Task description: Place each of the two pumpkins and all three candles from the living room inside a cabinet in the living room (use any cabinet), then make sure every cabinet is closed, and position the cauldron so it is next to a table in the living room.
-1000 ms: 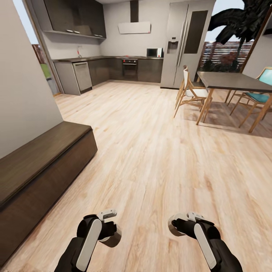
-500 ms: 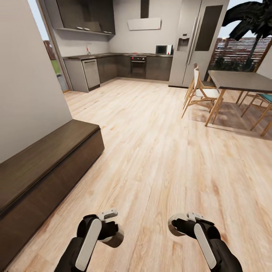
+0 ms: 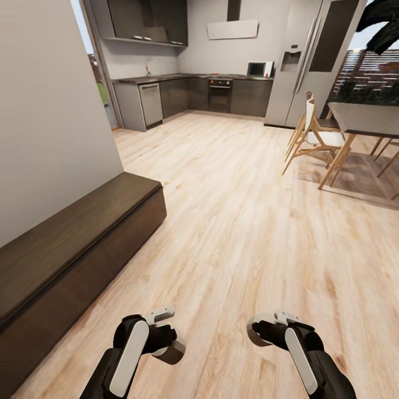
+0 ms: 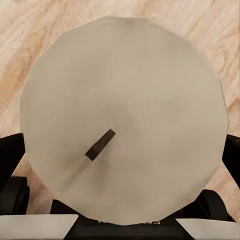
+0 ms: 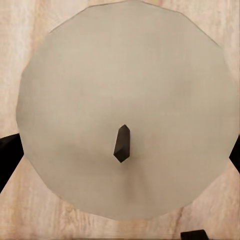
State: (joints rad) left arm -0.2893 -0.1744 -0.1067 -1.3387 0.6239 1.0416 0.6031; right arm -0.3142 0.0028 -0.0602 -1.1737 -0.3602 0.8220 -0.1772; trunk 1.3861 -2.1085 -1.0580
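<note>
With 1 candle [image 4: 125,120] clamped in the left gripper [image 3: 166,339] and another candle [image 5: 125,110] in the right gripper [image 3: 265,331], the cabinet [image 3: 72,249] lies at left frame, nearer the left arm.

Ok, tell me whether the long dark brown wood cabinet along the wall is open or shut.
Shut: the dark brown cabinet shows flat, flush fronts in the head view, with no pale interior exposed.

Two glossy black forearms rise from the bottom edge of the head view, each with a long white rounded panel along its top. The left gripper [image 3: 166,335] and right gripper [image 3: 260,331] each carry a small pale grey block above rounded black-and-grey housings, at lower centre.
</note>
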